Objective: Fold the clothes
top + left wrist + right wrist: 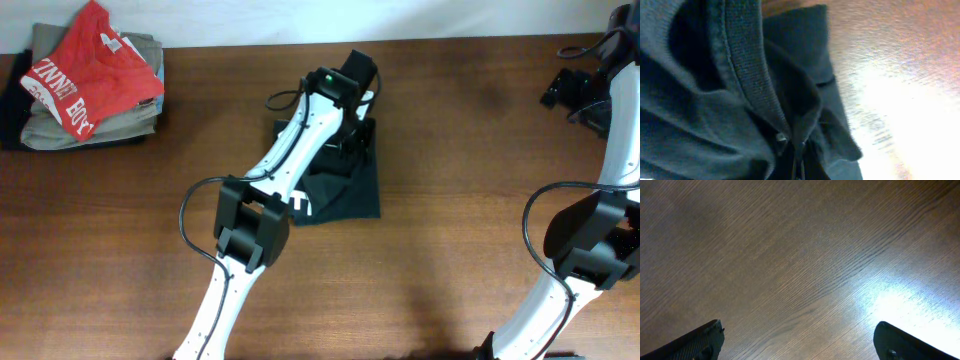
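The black T-shirt [345,195] lies mid-table, already gathered into a narrow, roughly square bundle with a scrap of white lettering showing at its near left edge. The left claw [352,128] sits down on the shirt's far end, pressed together and pinching the cloth. In the left wrist view, dark folds bunch towards a tight point at the bottom, and the ribbed collar [747,75] runs across the frame. So the grip seems to be taken near the neckline, probably so that end can be lifted and laid over the rest.

The right claw [797,332] is spread wide and holds nothing. It hangs over bare table [460,150] at the far right, well apart from the shirt, likely kept out of the way. The red T-shirt [85,65] rests on the khaki garments [60,125] at the far left corner, away from the work.
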